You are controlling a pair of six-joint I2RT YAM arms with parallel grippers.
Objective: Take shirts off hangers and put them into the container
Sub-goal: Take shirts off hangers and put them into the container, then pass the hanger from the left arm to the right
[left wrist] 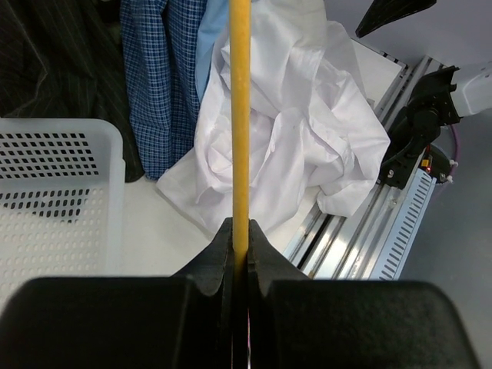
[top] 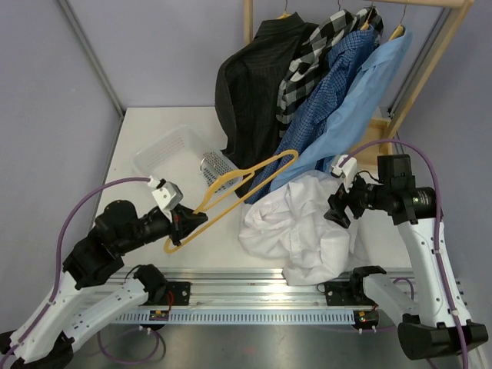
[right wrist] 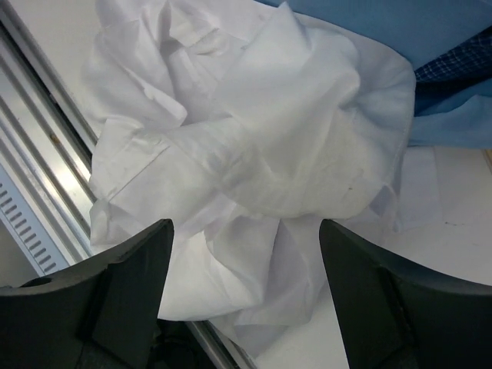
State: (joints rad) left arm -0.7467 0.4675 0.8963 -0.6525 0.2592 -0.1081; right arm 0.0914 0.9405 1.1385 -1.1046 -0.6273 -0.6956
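The left gripper [left wrist: 241,228], black fingers pinched tight on a thin yellow triangular hanger [left wrist: 241,115], holds the bare frame slanting above the table, its smooth rod running away towards the hanging clothes. The crumpled white shirt [top: 296,231] lies free of it, a soft, creased heap with no clear long axis at the near edge of the white table [top: 177,115], one fold spilling onto the ribbed aluminium rail [top: 231,280]. It sits directly before the right gripper [right wrist: 244,231], whose jaws stand wide apart and hold nothing; that arm is plainly the nearer. The white perforated plastic basket [left wrist: 69,129] waits to the shirt's left, beyond the hanger, so a lift would likely have to carry the limp cloth leftward past that frame. Behind, the black pinstriped shirt [top: 246,84], black-and-white check shirt [top: 307,61], dark blue check shirt [top: 327,100] and light blue shirt [top: 373,81] hang from a wooden rail [top: 430,4].
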